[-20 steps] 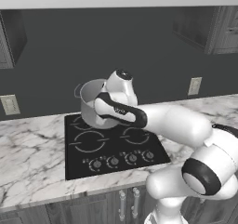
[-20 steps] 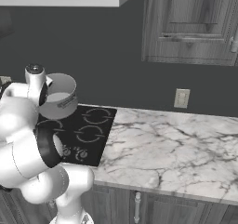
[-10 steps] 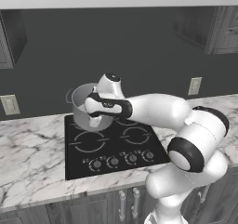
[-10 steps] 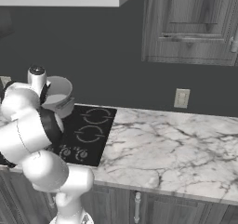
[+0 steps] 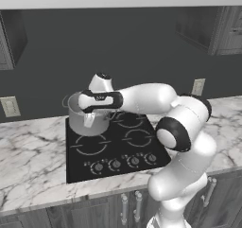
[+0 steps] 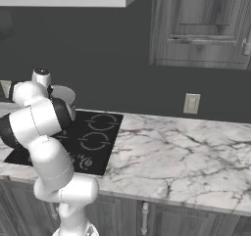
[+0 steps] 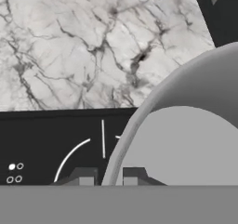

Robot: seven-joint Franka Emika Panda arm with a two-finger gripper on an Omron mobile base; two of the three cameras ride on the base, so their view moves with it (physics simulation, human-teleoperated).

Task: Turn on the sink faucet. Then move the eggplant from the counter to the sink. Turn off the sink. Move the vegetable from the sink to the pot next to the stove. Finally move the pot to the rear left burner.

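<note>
1. Pot (image 5: 84, 119): a plain grey metal pot over the rear left part of the black cooktop (image 5: 113, 146), at about ten o'clock from the cooktop's centre in the left base view.
2. Whether its base rests on the glass or hangs just above it cannot be told from these views.
3. Gripper (image 5: 90, 119): the two fingers point down at the pot's near wall, at six o'clock on its rim in the left base view.
4. In the hand view the fingertips (image 7: 83, 176) stand close together with the rim of the pot (image 7: 139, 121) passing between them, one inside the wall and one outside, so the jaws are clamped on the rim.
5. The inside of the pot seen from the hand camera is smooth grey; its contents cannot be made out.
6. From the right base view, the pot (image 6: 62, 94) shows at about one o'clock from the arm's bent elbow, mostly hidden behind it.
7. Front left burner ring (image 5: 92, 145) lies bare just at six o'clock from the pot.
8. Knobs (image 5: 124, 163) run in a row along the cooktop's front edge.
9. Marble counter (image 6: 186, 152) spreads to three o'clock of the cooktop in the right base view, with a wall outlet (image 6: 191, 103) above it.
</note>
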